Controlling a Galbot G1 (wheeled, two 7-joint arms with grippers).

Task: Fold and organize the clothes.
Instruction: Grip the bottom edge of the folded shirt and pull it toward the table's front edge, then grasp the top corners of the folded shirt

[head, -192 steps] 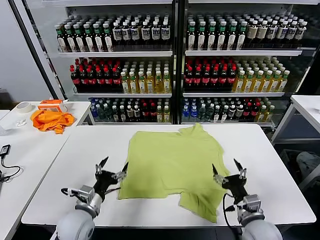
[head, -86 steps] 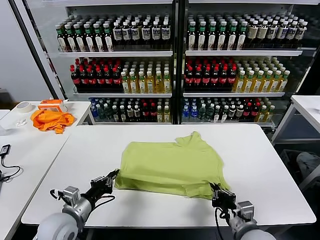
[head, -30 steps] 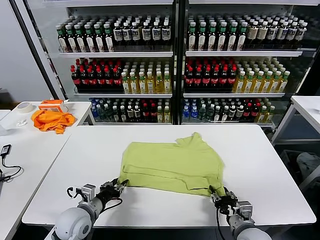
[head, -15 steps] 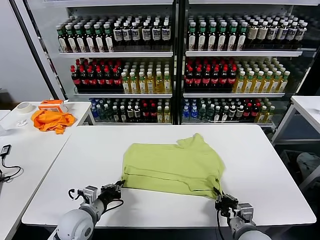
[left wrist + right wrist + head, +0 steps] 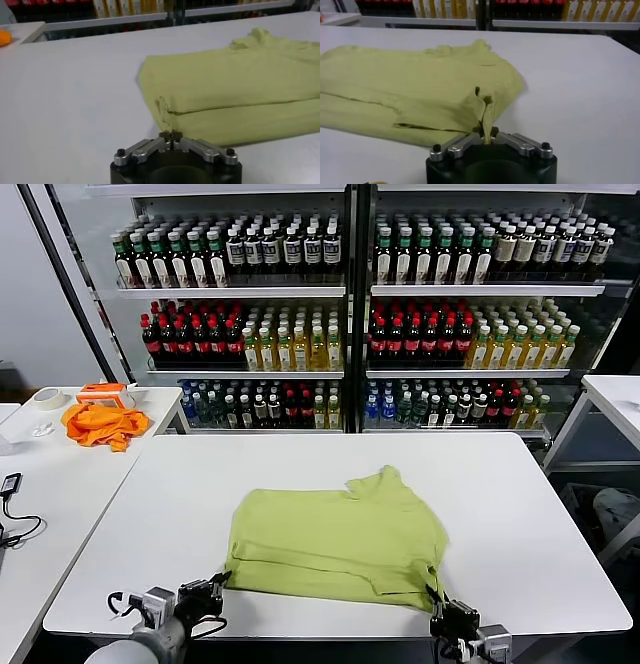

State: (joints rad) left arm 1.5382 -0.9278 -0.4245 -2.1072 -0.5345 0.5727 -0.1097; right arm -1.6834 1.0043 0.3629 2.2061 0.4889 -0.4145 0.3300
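At the bottom of the head view our left gripper sits at lower left with its fingers pressed together on the near left corner of the T-shirt; the left wrist view shows a thin ridge of cloth running down into the closed tips. At lower right, our right gripper pinches the near right corner, a small peak of fabric drawn up between its fingers. We judge the shirt light, soft and limp: it will sag and wrinkle wherever it is unsupported, so the two near corners are the sound places to hold it, with the edge between them kept taut. It lies folded in the lower middle of the white table. An orange garment rests at far left, and drink shelves fill the top.
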